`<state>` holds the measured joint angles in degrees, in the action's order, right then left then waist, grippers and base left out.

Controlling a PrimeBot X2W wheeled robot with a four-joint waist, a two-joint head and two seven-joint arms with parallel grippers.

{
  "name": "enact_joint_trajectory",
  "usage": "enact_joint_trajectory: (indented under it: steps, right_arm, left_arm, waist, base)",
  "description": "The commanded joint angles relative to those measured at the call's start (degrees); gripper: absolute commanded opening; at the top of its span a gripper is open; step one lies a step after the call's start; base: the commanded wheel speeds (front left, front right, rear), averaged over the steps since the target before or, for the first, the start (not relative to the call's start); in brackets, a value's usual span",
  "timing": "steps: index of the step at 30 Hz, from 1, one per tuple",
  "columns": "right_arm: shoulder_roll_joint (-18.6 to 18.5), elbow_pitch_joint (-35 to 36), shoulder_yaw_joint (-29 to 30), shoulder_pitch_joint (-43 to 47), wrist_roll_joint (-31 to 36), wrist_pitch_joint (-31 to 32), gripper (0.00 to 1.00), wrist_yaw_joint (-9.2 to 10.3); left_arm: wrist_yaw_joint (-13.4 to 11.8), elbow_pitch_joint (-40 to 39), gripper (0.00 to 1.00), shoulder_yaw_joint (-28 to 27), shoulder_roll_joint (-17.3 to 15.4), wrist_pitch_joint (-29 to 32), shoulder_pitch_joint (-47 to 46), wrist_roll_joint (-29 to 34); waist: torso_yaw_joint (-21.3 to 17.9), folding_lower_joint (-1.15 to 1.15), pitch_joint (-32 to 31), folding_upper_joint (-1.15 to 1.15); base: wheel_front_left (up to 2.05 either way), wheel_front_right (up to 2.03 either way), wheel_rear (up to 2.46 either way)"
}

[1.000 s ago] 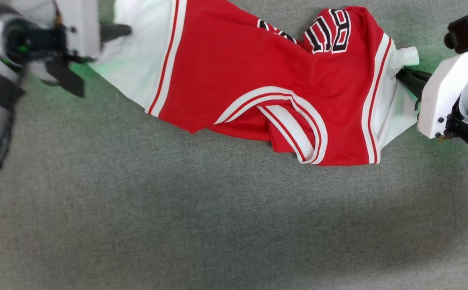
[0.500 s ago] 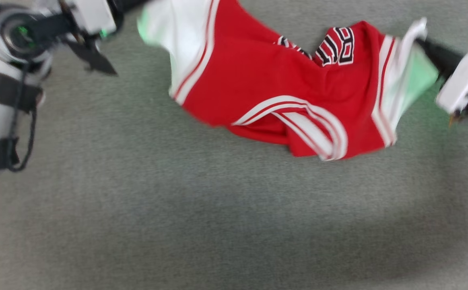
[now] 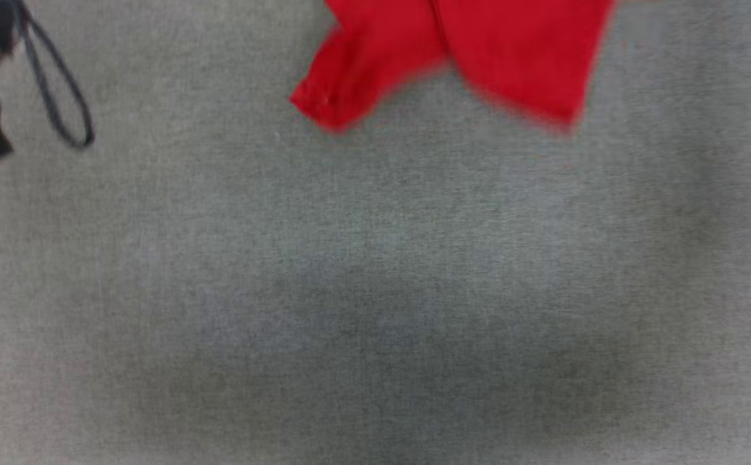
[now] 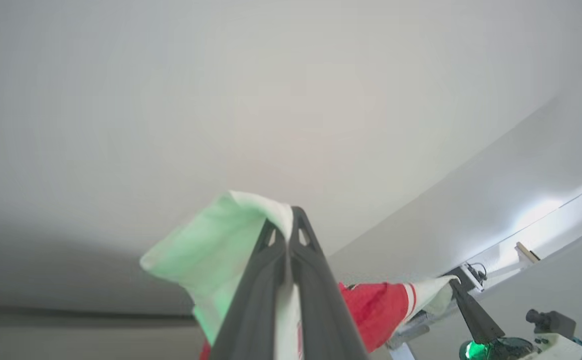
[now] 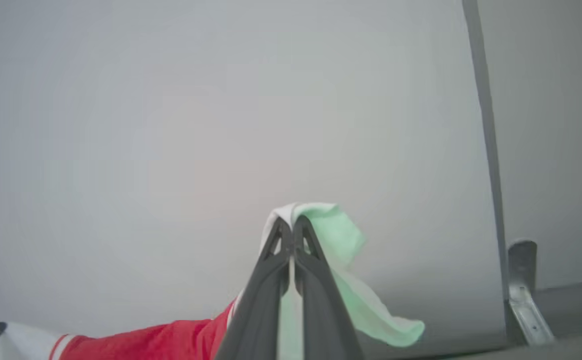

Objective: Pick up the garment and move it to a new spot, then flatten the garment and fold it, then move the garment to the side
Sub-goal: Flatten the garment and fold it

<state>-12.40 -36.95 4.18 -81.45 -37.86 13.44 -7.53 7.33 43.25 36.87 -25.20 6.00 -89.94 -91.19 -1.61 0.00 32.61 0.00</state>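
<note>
The garment (image 3: pixel 465 58), a red soft-fabric T-shirt with white sleeves and red-and-white striped trim, hangs at 12 o'clock in the head view. Its blurred red folds show above the grey felt-like counter (image 3: pixel 375 290); whether they touch it I cannot tell. Both arms point their long dark fingers toward a pale plain wall (image 4: pixel 220 100). The left gripper (image 4: pixel 289 225) is pinched tight on one white sleeve and the right gripper (image 5: pixel 292 223) on the other, with red cloth slung between them. A thin black cable loop (image 3: pixel 59 97) dangles at 10 o'clock.
</note>
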Motion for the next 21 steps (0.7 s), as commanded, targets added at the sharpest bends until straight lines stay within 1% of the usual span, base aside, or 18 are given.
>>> enact_joint_trajectory:
  steps: [1,5,8,10,11,13,14,15,17,19,21]
  right_arm:
    - [0.41,-1.29,1.43,-3.20,0.69,-2.02,0.00,0.09]
    - [1.81,-5.89,4.69,-12.38,2.06,-8.75,0.00,0.09]
    - [2.29,-8.74,5.29,-17.11,2.50,-11.21,0.00,0.09]
    - [2.08,-10.44,4.70,-18.33,2.43,-11.58,0.00,0.09]
    - [1.78,-11.11,4.18,-18.10,2.20,-11.05,0.00,0.09]
    - [1.17,-12.12,3.01,-16.36,1.45,-10.00,0.00,0.09]
    - [0.61,-12.42,2.31,-15.09,1.12,-9.31,0.00,0.09]
    - [0.17,-12.47,1.59,-13.71,0.58,-8.69,0.00,0.09]
    - [-0.64,-11.56,0.21,-10.60,-0.59,-7.18,0.00,0.09]
    - [-1.77,-9.82,-1.13,-6.57,-2.45,-5.71,0.00,0.09]
    - [-2.93,-7.34,-2.72,-2.00,-4.11,-3.84,0.00,0.09]
  left_arm:
    - [0.23,0.84,0.00,-0.63,1.04,-2.79,-2.27,1.19]
    - [0.23,4.28,0.00,-2.24,2.43,-12.12,-7.99,4.32]
    - [0.23,3.83,0.00,-3.38,3.63,-15.01,-10.64,4.07]
    - [0.23,3.04,0.00,-3.89,3.99,-14.08,-10.60,2.71]
    - [0.23,2.83,0.00,-3.56,3.57,-13.40,-10.11,2.77]
    - [0.23,2.78,0.00,-3.30,3.80,-9.17,-7.86,0.73]
    - [0.23,2.46,0.00,-2.38,2.87,-7.84,-7.24,1.58]
    - [0.23,2.53,0.00,-2.27,2.28,-6.65,-6.42,0.89]
    - [0.24,1.98,0.00,-2.41,1.66,-3.39,-3.82,-0.86]
    - [0.24,1.50,0.00,-2.58,0.44,-0.72,-0.53,-2.64]
    - [0.24,-0.25,0.00,-2.64,-1.07,1.17,2.63,-3.07]
  waist:
    - [0.82,0.00,1.12,0.00]
    - [1.15,0.00,1.67,0.00]
    - [1.32,0.00,1.34,0.00]
    - [1.49,0.00,0.81,0.00]
    - [1.57,0.00,0.45,0.00]
    - [1.74,0.00,-0.41,0.00]
    - [1.83,0.00,-0.82,0.00]
    - [1.86,0.00,-1.27,0.00]
    - [1.85,0.00,-2.15,0.00]
    - [1.88,0.00,-3.15,0.00]
    - [1.83,0.00,-4.11,0.00]
  base:
    - [0.00,0.00,0.00]
    - [0.00,0.00,0.00]
    - [0.00,0.00,0.00]
    - [0.00,0.00,0.00]
    - [0.00,0.00,0.00]
    - [0.00,0.00,0.00]
    - [0.00,0.00,0.00]
    - [0.00,0.00,0.00]
    - [0.00,0.00,0.00]
    - [0.00,0.00,0.00]
    - [0.00,0.00,0.00]
